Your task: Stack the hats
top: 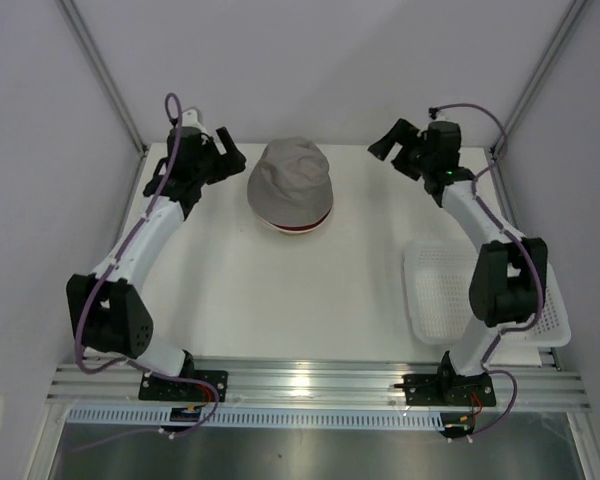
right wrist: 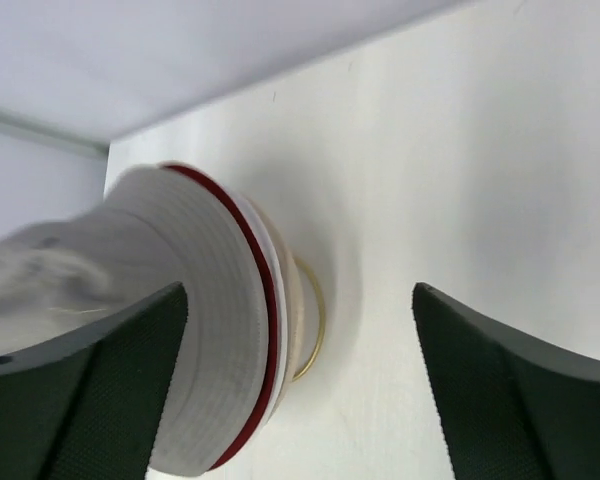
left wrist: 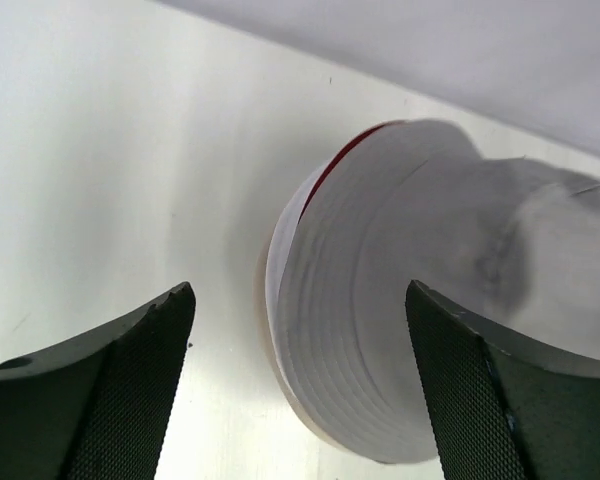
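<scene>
White tabletop (top: pixel 280 300) carries a mesh basket (top: pixel 435 290) by the right arm. Farther back, left gripper (top: pixel 227 152) and right gripper (top: pixel 385 142) flank the stack without touching it, both spread wide and empty. Grey hat (top: pixel 290 180) sits on top, hiding all but the rims of the dark red hat (top: pixel 298 231) and cream hat (right wrist: pixel 292 290).

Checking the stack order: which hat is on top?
The grey hat; it covers the others, with only thin edges of the dark red hat and cream hat showing under its brim.

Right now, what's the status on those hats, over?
Left fingers open, empty. Right fingers open, empty. Grey hat tops stack, dark red hat and cream hat beneath. Nothing in the way.
</scene>
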